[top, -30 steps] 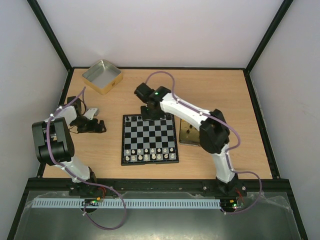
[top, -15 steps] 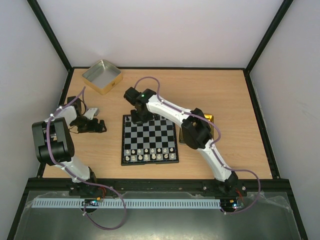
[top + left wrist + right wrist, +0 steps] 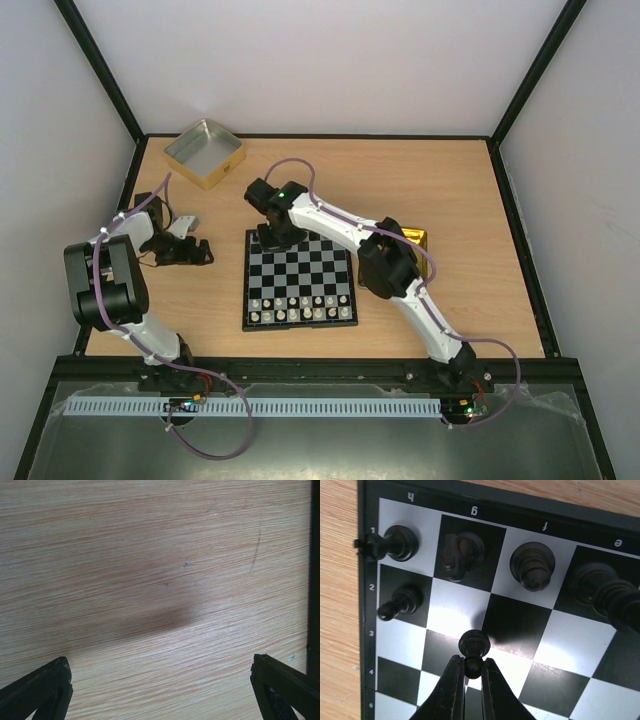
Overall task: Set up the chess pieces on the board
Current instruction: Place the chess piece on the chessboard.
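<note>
The board [image 3: 300, 272] lies mid-table, with silvery-white pieces [image 3: 300, 308] lined along its two near rows. My right gripper [image 3: 272, 238] hangs over the board's far left corner. In the right wrist view that gripper [image 3: 473, 663] is shut on the head of a black pawn [image 3: 474, 647], held just above the checks [image 3: 515, 625]. Black chess pieces stand close by: a rook [image 3: 400, 542], a knight [image 3: 460, 550], a bishop [image 3: 532, 565], a pawn [image 3: 402, 602] and taller ones [image 3: 600, 587] at the right. My left gripper [image 3: 185, 250] rests open on bare wood, left of the board, its fingers [image 3: 50, 685] wide apart.
An open silver-lined tin [image 3: 205, 152] sits at the back left. A shiny gold tin [image 3: 418, 240] lies right of the board, partly under my right arm. A black frame edge [image 3: 314, 580] runs down the right side of the left wrist view.
My right arm has swung left along the board's far edge, from near its middle to the far left corner. The left arm has not moved.
</note>
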`<control>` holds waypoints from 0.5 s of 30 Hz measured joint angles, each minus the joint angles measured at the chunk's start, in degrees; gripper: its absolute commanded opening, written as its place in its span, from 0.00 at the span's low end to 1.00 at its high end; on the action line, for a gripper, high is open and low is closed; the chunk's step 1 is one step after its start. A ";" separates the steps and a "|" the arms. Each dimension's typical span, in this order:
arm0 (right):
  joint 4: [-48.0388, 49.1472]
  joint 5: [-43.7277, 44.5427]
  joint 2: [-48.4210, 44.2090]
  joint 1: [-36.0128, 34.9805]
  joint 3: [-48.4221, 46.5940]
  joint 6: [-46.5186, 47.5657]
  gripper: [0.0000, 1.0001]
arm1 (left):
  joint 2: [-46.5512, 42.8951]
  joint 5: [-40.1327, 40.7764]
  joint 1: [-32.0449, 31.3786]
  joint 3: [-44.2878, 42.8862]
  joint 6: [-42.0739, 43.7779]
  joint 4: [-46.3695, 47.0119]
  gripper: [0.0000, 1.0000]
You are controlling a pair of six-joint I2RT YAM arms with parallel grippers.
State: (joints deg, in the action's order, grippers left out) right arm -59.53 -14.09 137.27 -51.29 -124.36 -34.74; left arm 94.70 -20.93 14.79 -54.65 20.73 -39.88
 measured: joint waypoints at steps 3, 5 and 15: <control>0.07 -0.13 1.25 0.00 -0.44 0.02 0.05 | 0.02 -0.09 0.00 0.00 0.00 0.07 0.97; 0.20 -0.15 2.05 0.00 -1.05 0.04 0.05 | 0.02 -0.09 0.00 0.00 0.02 0.15 0.97; 0.37 -0.17 3.87 0.00 -3.96 0.04 0.06 | 0.02 -0.09 0.00 0.00 0.02 0.31 0.97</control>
State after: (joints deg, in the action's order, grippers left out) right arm -59.16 -14.26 141.14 -51.29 -128.31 -34.70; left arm 94.72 -21.02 14.79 -54.65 20.75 -39.57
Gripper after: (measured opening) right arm 0.056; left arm 0.971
